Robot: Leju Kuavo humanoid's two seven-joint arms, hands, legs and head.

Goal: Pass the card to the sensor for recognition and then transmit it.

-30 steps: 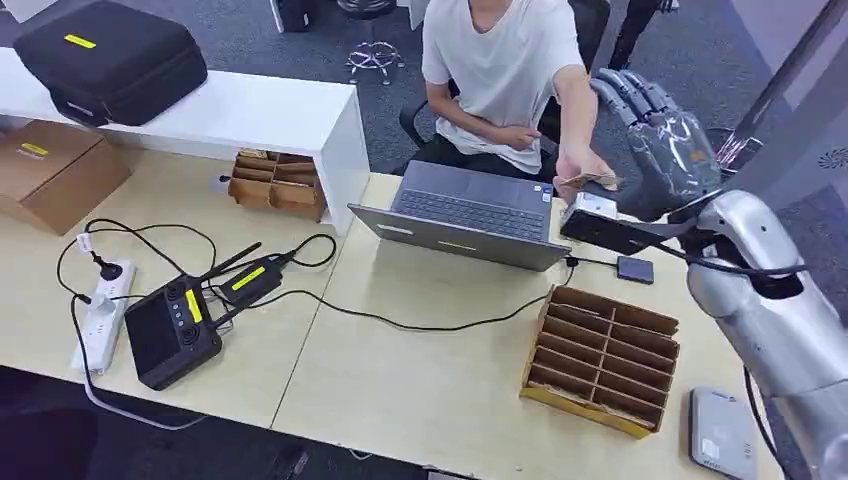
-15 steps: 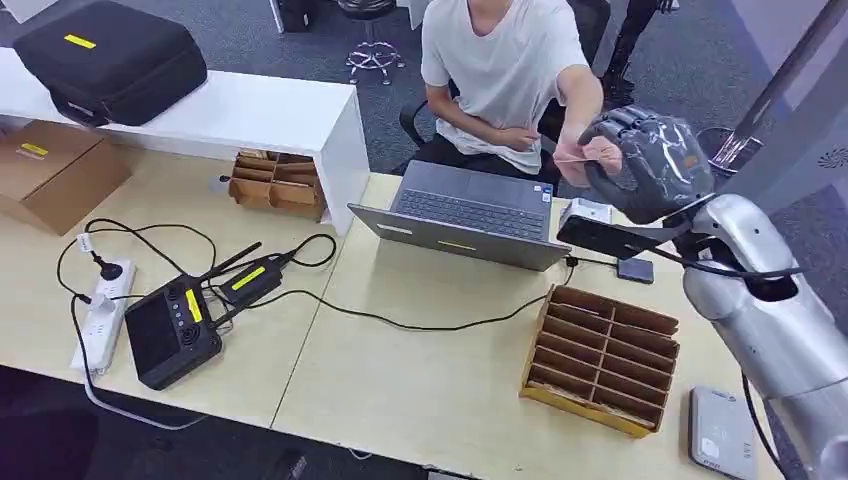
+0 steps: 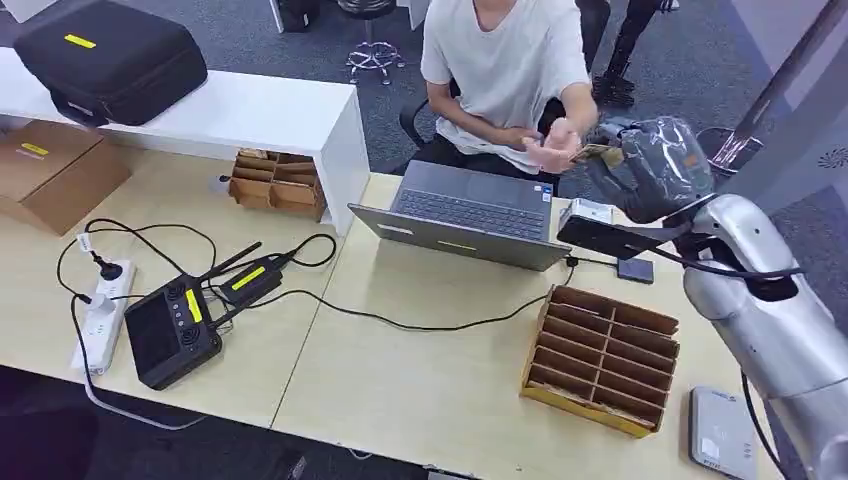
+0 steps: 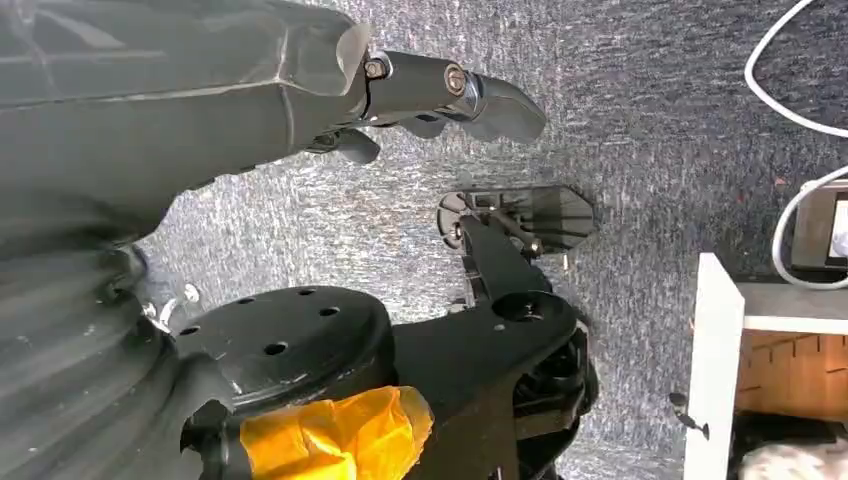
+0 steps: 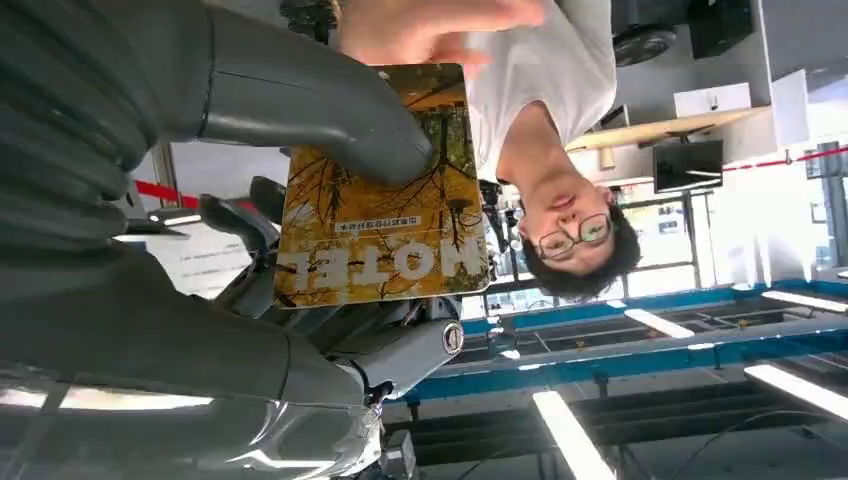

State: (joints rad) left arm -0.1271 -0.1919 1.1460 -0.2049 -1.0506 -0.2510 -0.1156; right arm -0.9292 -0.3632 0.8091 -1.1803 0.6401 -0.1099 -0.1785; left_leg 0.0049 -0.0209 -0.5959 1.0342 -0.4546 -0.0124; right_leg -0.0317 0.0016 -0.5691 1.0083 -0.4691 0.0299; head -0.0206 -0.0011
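My right hand (image 3: 655,165) is raised past the table's far right edge and holds the card (image 3: 597,153) by one end. Up close the card (image 5: 385,200) is yellow-brown with a tree picture and the word HOTEL, pressed under my thumb (image 5: 300,95) against the fingers behind it. A person's open hand (image 3: 550,150) hovers just left of the card, apart from it. A flat grey reader (image 3: 720,432) lies at the table's near right corner. My left hand (image 4: 450,90) hangs over the carpet, fingers extended and holding nothing.
A seated person in a white shirt (image 3: 500,60) faces an open laptop (image 3: 470,210). A slotted cardboard organiser (image 3: 603,357) lies below my right arm, with a small dark square device (image 3: 635,269) behind it. A black controller (image 3: 175,330), cables and a power strip (image 3: 100,320) lie at the left.
The person held the card out to my right hand. My fingers closed on it, and the person's hand let go and drew back to the left.
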